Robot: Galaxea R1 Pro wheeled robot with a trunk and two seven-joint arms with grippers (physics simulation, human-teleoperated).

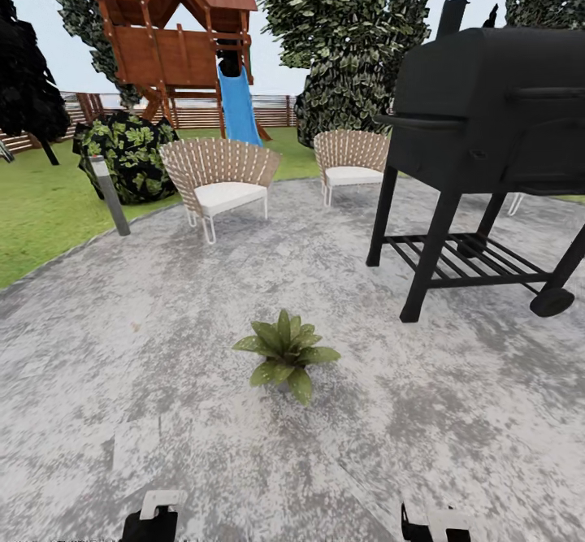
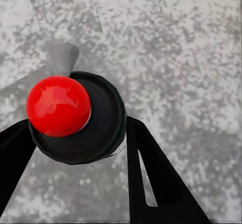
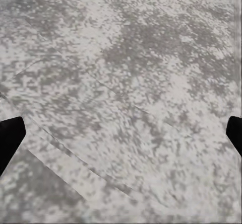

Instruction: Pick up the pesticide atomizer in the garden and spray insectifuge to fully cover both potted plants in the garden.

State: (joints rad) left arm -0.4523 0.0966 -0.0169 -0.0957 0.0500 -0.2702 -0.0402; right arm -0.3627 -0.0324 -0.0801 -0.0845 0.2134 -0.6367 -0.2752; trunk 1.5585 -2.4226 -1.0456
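One potted plant (image 1: pixel 284 353), a low rosette of broad green leaves, sits on the grey stone patio (image 1: pixel 162 347) straight ahead of me; its pot is hidden under the leaves. At the head view's lower edge my left gripper (image 1: pixel 154 519) and right gripper (image 1: pixel 435 523) hang low over the paving, well short of the plant. In the left wrist view the black fingers (image 2: pixel 151 173) close around a round dark body with a red ball on it, which I take for the pesticide atomizer (image 2: pixel 96 128) seen end-on. My right gripper (image 3: pixel 121 133) is open above bare stone.
A big black grill (image 1: pixel 487 144) on legs stands at the right. Two wicker chairs (image 1: pixel 219 176) (image 1: pixel 351 162) sit at the patio's far side. A grey post (image 1: pixel 110 194), a dark shrub (image 1: pixel 130 156), lawn (image 1: pixel 41 217), a wooden playhouse with a blue slide (image 1: pixel 238 107) and a fence lie beyond.
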